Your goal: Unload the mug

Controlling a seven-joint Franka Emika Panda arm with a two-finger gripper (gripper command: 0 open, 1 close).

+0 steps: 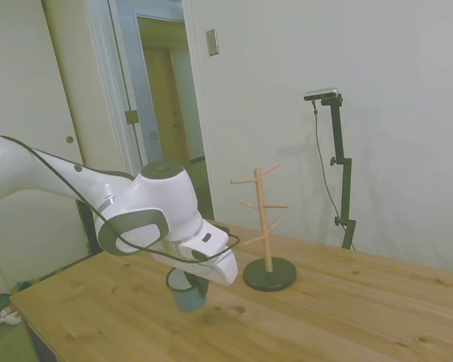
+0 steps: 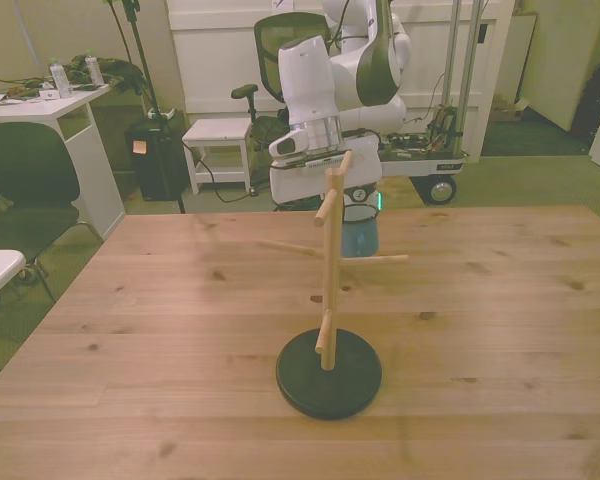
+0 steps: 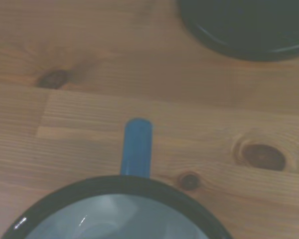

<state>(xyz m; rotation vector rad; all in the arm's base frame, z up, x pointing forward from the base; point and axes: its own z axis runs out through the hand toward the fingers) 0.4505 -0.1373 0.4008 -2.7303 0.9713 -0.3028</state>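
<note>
Mug (image 1: 187, 294) in light blue hangs directly under the gripper (image 1: 190, 280), upright, its thin dark rim tucked beneath the white wrist housing; whether the jaws grasp it or stand released cannot be told, since the fingers are hidden behind the wrist in the side view and behind the wooden post in the front view. In the side view the mug's base sits at or just above the wooden table (image 1: 347, 317), and contact with the boards cannot be confirmed. In the wrist view the mug (image 3: 119, 211) shows a white inside ringed by the dark rim, with its blue handle (image 3: 136, 147) pointing toward the black round base (image 3: 244, 27) of the stand. In the front view most of the mug (image 2: 361, 238) shows just right of the post, below the gripper (image 2: 356, 212). The wooden peg stand (image 1: 264, 226) rises at about three o'clock from the mug in the side view, near it but apart, its pegs bare and its dark disc base flat on the table. In the front view the peg stand (image 2: 328, 290) stands at six o'clock from the mug. The white arm (image 1: 75, 196) reaches in from nine o'clock in the side view.
</note>
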